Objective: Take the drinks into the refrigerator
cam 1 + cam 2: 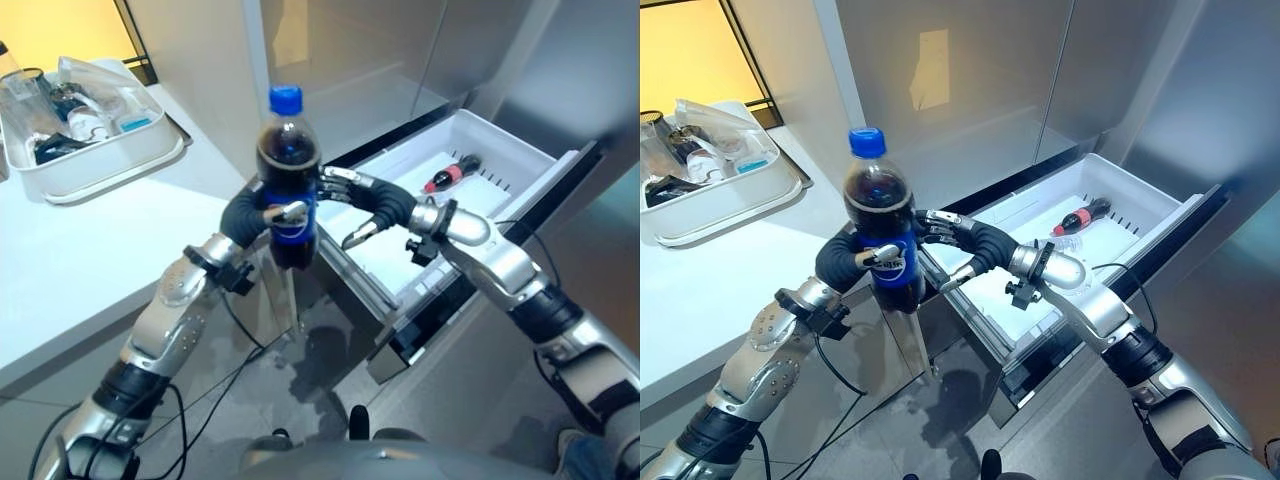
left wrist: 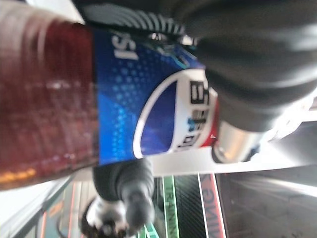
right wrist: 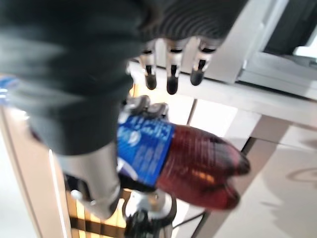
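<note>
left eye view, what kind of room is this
Most likely a kitchen. A refrigerator drawer is pulled open with a small bottle lying inside, a white counter holds a tray of odds and ends, and the left hand holds a cola bottle upright, the right hand close by.

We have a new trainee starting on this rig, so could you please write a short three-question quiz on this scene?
1. True or false: the left hand grips the cola bottle upright.
2. What already lies in the open fridge drawer? A) a small red-capped bottle B) a can C) a carton
3. Fill in: the right hand is beside the bottle with its fingers ____.

Key:
1. True; its fingers wrap the label.
2. A, the small bottle.
3. Open, not yet closed on the bottle.
</note>
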### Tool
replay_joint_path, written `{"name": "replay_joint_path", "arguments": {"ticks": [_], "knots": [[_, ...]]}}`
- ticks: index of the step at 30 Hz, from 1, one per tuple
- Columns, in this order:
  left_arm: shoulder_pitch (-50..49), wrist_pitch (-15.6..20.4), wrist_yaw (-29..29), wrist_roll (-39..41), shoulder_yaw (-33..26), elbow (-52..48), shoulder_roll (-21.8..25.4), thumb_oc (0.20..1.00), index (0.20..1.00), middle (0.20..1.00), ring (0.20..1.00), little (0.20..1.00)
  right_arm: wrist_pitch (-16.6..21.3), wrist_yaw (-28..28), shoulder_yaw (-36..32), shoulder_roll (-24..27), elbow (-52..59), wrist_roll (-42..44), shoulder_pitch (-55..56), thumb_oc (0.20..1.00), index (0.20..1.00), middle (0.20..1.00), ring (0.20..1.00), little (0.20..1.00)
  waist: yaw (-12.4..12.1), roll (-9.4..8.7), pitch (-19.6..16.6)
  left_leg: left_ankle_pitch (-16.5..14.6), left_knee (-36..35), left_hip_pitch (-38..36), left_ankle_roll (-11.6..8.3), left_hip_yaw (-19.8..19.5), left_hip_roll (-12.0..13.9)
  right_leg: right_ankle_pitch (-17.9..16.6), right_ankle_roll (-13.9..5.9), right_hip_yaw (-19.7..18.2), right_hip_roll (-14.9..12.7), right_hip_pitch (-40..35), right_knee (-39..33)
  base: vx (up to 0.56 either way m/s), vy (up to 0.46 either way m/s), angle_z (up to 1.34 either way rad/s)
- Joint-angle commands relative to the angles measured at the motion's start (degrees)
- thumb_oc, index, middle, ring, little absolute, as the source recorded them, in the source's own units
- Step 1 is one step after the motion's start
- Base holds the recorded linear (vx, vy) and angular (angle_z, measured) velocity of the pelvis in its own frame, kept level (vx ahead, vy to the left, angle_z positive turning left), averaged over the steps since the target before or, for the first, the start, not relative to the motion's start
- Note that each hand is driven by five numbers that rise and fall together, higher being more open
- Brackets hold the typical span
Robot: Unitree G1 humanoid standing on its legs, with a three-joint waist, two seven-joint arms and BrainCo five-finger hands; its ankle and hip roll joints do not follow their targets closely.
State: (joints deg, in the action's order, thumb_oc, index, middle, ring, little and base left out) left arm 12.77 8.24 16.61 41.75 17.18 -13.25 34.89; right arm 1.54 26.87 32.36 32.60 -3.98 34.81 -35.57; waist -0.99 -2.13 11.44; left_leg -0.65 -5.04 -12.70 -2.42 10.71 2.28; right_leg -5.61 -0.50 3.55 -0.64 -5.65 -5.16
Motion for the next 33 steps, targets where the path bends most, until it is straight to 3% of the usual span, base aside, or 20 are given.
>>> {"name": "replay_joint_path", "arguments": {"ticks": [1, 3, 9, 20, 29, 30, 32, 33], "knots": [[10.00, 5.24, 0.63, 2.01, 1.70, -4.04, -1.62, 0.200, 0.200, 0.200, 0.200, 0.200, -0.40, -0.16, 1.84, -2.61, -2.26, 7.22, -2.94, 1.000, 1.000, 1.000, 1.000, 1.000, -2.89, 0.04, -3.47, -4.06, 0.05, -1.31, 0.87, -2.85, -0.69, 5.54, -5.15, 2.29, -2.70, -0.71, 8.18, 0.00, 0.000, 0.00], [10.60, 5.42, 0.96, 2.14, 2.36, -4.58, -1.66, 0.200, 0.200, 0.200, 0.200, 0.200, -2.82, 1.15, 3.67, -3.05, -2.03, 10.94, -2.60, 1.000, 1.000, 1.000, 1.000, 1.000, -2.84, -0.18, -3.46, -4.01, 0.04, -1.32, 0.80, -2.87, -0.65, 5.49, -5.08, 2.32, -2.68, -0.76, 8.16, 0.00, 0.000, 0.00], [11.33, 6.27, 0.27, 2.08, 3.46, -4.90, -1.30, 0.200, 0.200, 0.200, 0.200, 0.200, -4.81, 0.81, 6.93, -2.40, -1.48, 16.78, -3.53, 1.000, 1.000, 1.000, 1.000, 1.000, -2.88, -0.65, -3.45, -3.82, 0.04, -1.21, 0.67, -3.19, -0.62, 5.29, -5.09, 2.51, -2.70, -0.74, 8.07, 0.00, 0.000, 0.00], [14.31, 6.94, -0.44, 1.65, 5.48, -4.21, -0.87, 0.200, 0.200, 0.200, 0.200, 0.200, -7.18, 1.80, 11.13, -2.56, 0.27, 18.64, -2.90, 1.000, 1.000, 1.000, 1.000, 1.000, -3.16, -1.08, -3.75, -3.43, 0.04, -0.88, 0.62, -3.69, -0.69, 5.29, -5.09, 2.92, -2.74, -0.65, 8.33, -0.01, -0.001, 0.00], [14.53, 7.49, -1.10, 1.02, 5.60, -3.87, -2.04, 0.200, 0.200, 0.200, 0.200, 0.200, -7.05, 2.29, 11.80, -4.36, 0.57, 18.54, -2.92, 1.000, 1.000, 1.000, 1.000, 1.000, -3.39, -1.07, -3.68, -3.13, 0.04, -0.52, 0.76, -3.90, -0.85, 4.82, -5.19, 2.85, -2.97, -0.58, 8.03, 0.00, 0.000, 0.00], [14.44, 7.59, -1.22, 0.89, 5.57, -4.09, -2.33, 0.200, 0.200, 0.200, 0.200, 0.200, -6.60, 2.04, 11.87, -5.33, 0.20, 18.43, -3.31, 0.868, 0.868, 0.868, 0.868, 0.868, -3.43, -1.01, -3.63, -3.15, 0.04, -0.49, 0.78, -3.77, -0.87, 4.74, -5.22, 2.86, -3.01, -0.58, 8.01, 0.00, 0.000, 0.00], [14.08, 7.65, -1.40, 0.86, 5.35, -4.06, -2.99, 0.200, 0.200, 0.200, 0.200, 0.200, -6.28, 2.03, 11.74, -6.30, -0.12, 18.16, -3.75, 0.344, 0.344, 0.344, 0.344, 0.344, -3.49, -0.97, -3.66, -3.19, 0.04, -0.52, 0.80, -3.75, -0.86, 4.68, -5.23, 2.78, -3.05, -0.56, 7.98, 0.00, 0.000, 0.00], [14.04, 7.70, -1.49, 0.80, 5.39, -3.95, -3.29, 0.200, 0.200, 0.200, 0.200, 0.200, -6.09, 1.92, 11.61, -6.64, -0.36, 18.08, -3.87, 0.200, 0.200, 0.200, 0.200, 0.200, -3.48, -0.94, -3.64, -3.19, 0.04, -0.53, 0.79, -3.73, -0.87, 4.63, -5.23, 2.84, -3.07, -0.51, 7.95, 0.00, 0.000, 0.00]]}}
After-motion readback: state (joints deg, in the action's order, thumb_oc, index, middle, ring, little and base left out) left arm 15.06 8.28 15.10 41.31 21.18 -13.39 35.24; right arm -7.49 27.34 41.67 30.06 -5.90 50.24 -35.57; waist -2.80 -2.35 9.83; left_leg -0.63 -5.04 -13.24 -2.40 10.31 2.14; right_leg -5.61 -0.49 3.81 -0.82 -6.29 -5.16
